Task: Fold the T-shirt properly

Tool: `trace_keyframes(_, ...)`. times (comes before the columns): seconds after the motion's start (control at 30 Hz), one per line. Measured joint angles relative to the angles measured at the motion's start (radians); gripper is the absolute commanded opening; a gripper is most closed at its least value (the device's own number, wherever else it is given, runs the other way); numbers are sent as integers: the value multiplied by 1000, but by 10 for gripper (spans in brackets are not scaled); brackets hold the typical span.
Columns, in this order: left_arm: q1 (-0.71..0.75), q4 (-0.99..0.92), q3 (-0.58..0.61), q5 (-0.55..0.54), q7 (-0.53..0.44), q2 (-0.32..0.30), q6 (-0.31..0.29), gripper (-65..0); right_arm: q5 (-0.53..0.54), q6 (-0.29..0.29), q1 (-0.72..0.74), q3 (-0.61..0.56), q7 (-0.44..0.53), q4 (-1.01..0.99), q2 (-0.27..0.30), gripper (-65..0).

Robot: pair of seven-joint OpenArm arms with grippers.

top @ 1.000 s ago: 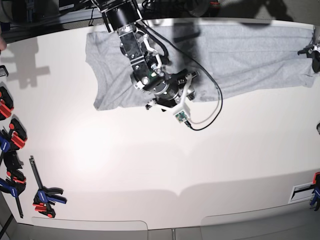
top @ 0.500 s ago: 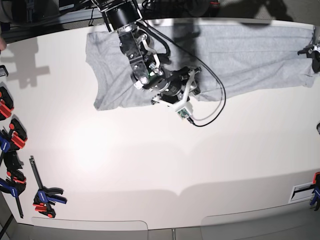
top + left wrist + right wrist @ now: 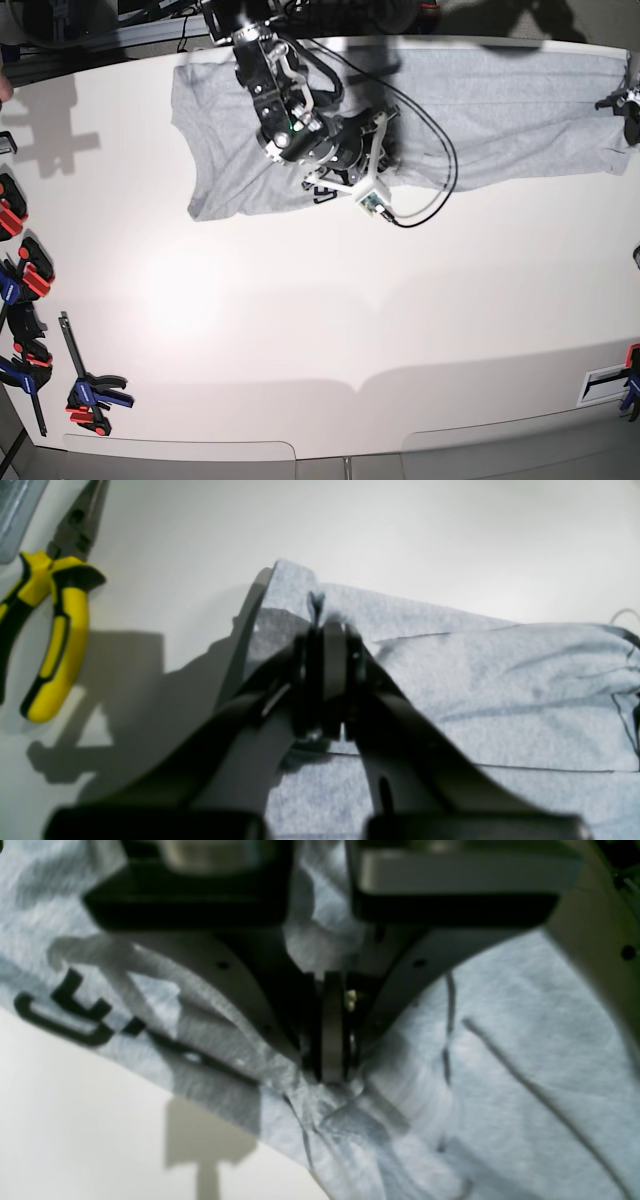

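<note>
Left gripper (image 3: 325, 630) fingers closed, right gripper (image 3: 332, 1075) fingers pinched together

Illegible black lettering on T-shirt (image 3: 500, 1005)

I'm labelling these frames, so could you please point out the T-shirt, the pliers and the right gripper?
T-shirt (image 3: 520, 100): base view, plain grey body.
Pliers (image 3: 52, 645): left wrist view, yellow handle.
Right gripper (image 3: 332, 1075): right wrist view, closed fingertips pinching cloth.

I see a white table (image 3: 300, 330) under bright overhead light, which casts hard shadows. Red-and-blue clamps (image 3: 90, 395) lie along its left edge. Yellow-handled pliers (image 3: 47, 625) rest on the surface.
</note>
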Motion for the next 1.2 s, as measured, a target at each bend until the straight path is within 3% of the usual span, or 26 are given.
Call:
trace_keyframes(0.17, 0, 0, 0, 0, 0, 0, 0, -650, 2, 8, -34, 0, -66, 95, 0, -650)
trace_keyframes(0.6, 0, 0, 0, 1, 0, 0, 0, -650, 6, 30, -68, 0, -218, 109, 0, -650)
trace_keyframes(0.7, 0, 0, 0, 53, 0, 0, 0, -650, 8, 30, -84, 0, -221, 143, 0, -650)
trace_keyframes(1.2, -8, 0, 0, 91, -34, 0, 10, -650, 32, 31, -215, 1, -269, 250, 0, -650)
